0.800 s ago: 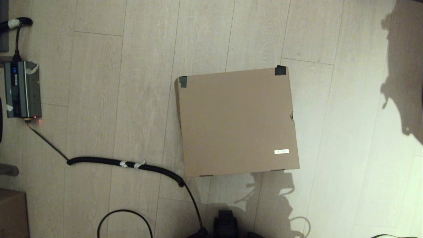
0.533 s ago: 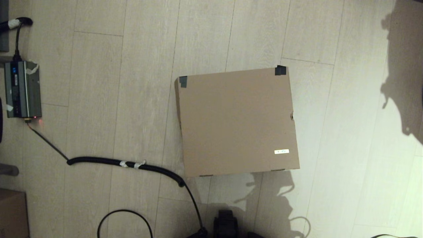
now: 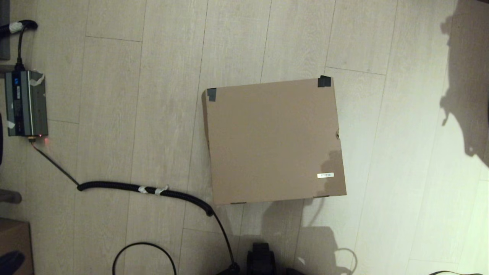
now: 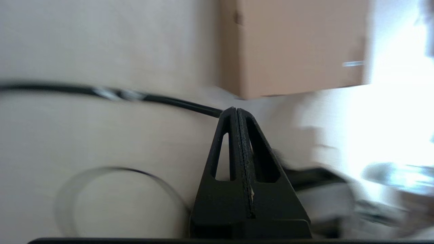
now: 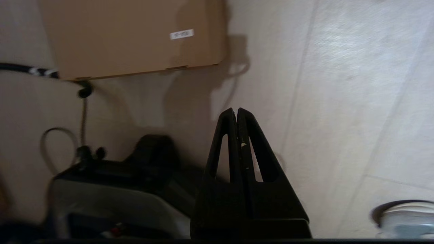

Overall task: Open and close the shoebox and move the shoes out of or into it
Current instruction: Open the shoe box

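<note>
The shoebox (image 3: 273,141) lies shut on the floor in the middle of the head view, brown cardboard with black tape at its far corners and a small white sticker (image 3: 325,175) near its right front corner. It also shows in the left wrist view as the shoebox (image 4: 295,47) and in the right wrist view as the shoebox (image 5: 132,37). No shoes are visible. My left gripper (image 4: 236,110) is shut and empty, well short of the box above the floor. My right gripper (image 5: 236,110) is shut and empty too, off the box's near right side. Neither gripper shows in the head view.
A black coiled cable (image 3: 145,189) runs across the floor to the box's near left corner. A grey power unit (image 3: 26,103) sits at far left, a smaller brown carton (image 3: 13,246) at the lower left. My base (image 3: 261,258) is at the bottom edge.
A shadow has spread over the box's near right corner around the sticker, and a dark shape has appeared at the lower left corner. The box has not moved.
</note>
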Available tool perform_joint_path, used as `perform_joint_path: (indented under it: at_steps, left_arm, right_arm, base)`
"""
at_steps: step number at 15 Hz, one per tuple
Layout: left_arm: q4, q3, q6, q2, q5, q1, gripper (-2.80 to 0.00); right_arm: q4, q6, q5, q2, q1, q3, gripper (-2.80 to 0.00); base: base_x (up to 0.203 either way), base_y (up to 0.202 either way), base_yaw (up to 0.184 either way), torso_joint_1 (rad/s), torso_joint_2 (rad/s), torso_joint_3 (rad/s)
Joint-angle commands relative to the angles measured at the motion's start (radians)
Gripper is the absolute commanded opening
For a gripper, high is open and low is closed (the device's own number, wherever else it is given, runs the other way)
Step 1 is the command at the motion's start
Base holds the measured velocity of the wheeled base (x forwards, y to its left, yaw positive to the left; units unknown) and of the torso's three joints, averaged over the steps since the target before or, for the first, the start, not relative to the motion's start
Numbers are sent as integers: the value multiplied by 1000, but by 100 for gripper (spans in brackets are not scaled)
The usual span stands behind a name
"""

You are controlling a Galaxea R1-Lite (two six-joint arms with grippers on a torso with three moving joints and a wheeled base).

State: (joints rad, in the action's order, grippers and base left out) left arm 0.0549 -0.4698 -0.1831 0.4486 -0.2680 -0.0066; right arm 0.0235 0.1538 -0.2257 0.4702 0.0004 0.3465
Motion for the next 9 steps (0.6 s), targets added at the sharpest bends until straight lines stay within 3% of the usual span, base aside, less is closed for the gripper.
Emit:
perform_joint_path:
  at_steps: [1,4,6,9]
  left_arm:
    - [-11,-49,-58,236,-44,-1,-280]
    - [-141,-54,-129,511,-94,0,-280]
    - [-298,-31,-171,686,-116,2,-280]
    - [-534,21,-257,881,-206,5,-280]
  right_arm:
    - [-28,28,-44,247,0,33,-280]
    - [-229,103,-97,569,0,48,-280]
    - [-400,159,-141,780,-4,49,-280]
    - [-700,209,-337,1016,-48,32,-280]
  base:
    - [0,0,0,0,0,0]
    - [0,0,0,0,0,0]
    - [0,0,0,0,0,0]
    - [0,0,0,0,0,0]
